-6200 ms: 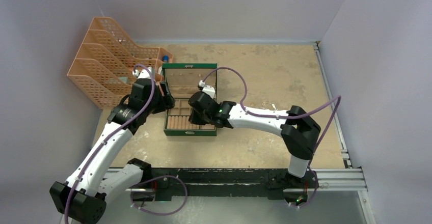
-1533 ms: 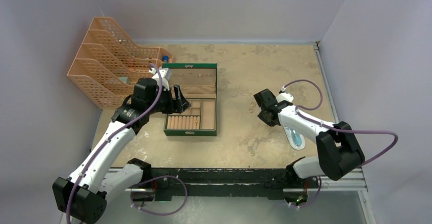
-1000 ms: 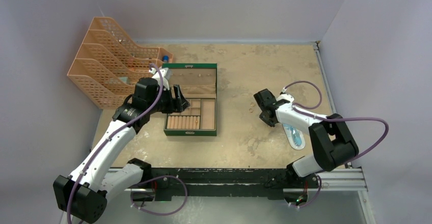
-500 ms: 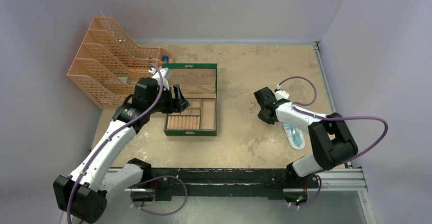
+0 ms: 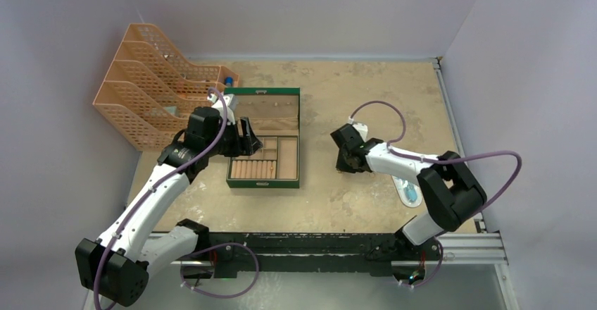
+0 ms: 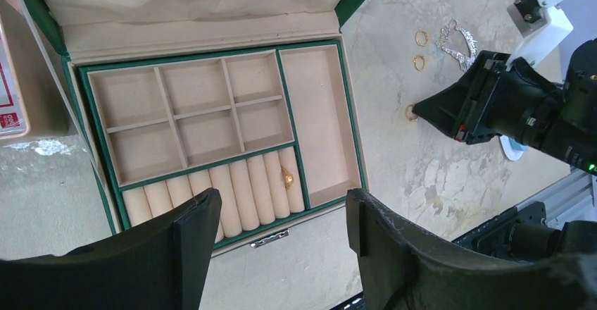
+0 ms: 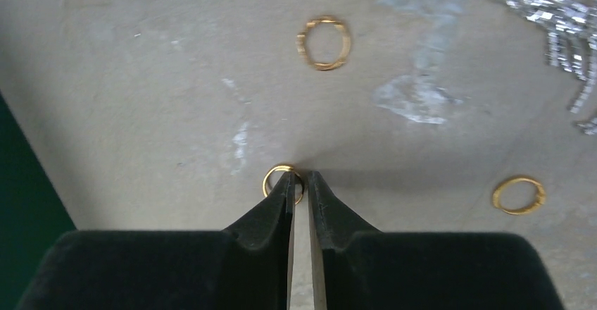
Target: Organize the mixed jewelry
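The mixed jewelry lies on the tabletop right of the open green box. My right gripper is down on the table, its jaws closed to a thin slit around the rim of one gold ring. Three more gold rings lie loose nearby, and a silvery chain tangle sits at the upper right. My left gripper hangs open above the box's front edge, holding nothing. One gold ring sits among the box's tan rolls.
An orange file rack stands at the back left, close to the left arm. A light-blue packet lies in front of the right forearm. The box lid stands upright behind the compartments. A metal rail runs along the near edge.
My right gripper has slid left, towards the box, onto the leftmost loose ring, and its jaws have narrowed around it. The left arm has stayed where it was, still open.
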`<state>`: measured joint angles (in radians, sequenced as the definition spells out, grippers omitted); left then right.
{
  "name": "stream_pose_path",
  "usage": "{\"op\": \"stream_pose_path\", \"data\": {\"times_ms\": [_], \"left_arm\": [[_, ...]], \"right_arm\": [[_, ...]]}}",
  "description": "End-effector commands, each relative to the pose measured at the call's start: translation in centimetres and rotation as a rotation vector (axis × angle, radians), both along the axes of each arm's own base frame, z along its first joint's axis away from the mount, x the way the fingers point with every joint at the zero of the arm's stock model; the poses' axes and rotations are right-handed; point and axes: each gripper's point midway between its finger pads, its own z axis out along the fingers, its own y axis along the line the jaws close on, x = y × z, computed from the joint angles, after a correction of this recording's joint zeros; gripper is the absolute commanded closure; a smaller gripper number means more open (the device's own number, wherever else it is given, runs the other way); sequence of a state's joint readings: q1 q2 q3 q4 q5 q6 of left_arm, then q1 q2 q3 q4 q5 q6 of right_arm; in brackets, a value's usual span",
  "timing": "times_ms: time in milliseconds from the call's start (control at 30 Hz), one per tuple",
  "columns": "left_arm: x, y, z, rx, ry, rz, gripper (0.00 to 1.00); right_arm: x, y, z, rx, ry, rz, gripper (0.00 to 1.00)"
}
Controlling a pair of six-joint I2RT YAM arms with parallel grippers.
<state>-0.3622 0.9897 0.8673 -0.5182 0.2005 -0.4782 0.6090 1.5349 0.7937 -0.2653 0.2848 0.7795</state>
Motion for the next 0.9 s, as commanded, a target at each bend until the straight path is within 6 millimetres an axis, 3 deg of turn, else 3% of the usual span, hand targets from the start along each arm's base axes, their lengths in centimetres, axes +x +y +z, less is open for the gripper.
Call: {"op": "stream_pose_path", "data": {"times_ms": [0,200,367,667,867], "left_arm": [[0.6,-0.1,0.8,-0.004,-0.035,0.005,0.35],[0.7,-0.1,0.9,-0.005,-0.035,0.004,0.35],[0.7,-0.2,0.9,-0.008,-0.034,0.0,0.35],[0.6,-0.1,0.8,-0.004,-0.033,0.001,0.35],[0.5,-0.1,0.9,-0.01,-0.034,0.005,0.36]], "right_arm": [[-0.5,1.9,-0.3,-0.029,0.024,0.103,0.84],[-0.6,1.8,0.7,-0.055,0.01,0.086,0.74],[-0.8,1.6,0.8,-0.056,0.028,0.04,0.73],[-1.0,2.1,0.3,-0.036,0.051,0.018,0.82],[-0.6,2.7,0.8,-0.008,0.026,0.018,0.95]]}}
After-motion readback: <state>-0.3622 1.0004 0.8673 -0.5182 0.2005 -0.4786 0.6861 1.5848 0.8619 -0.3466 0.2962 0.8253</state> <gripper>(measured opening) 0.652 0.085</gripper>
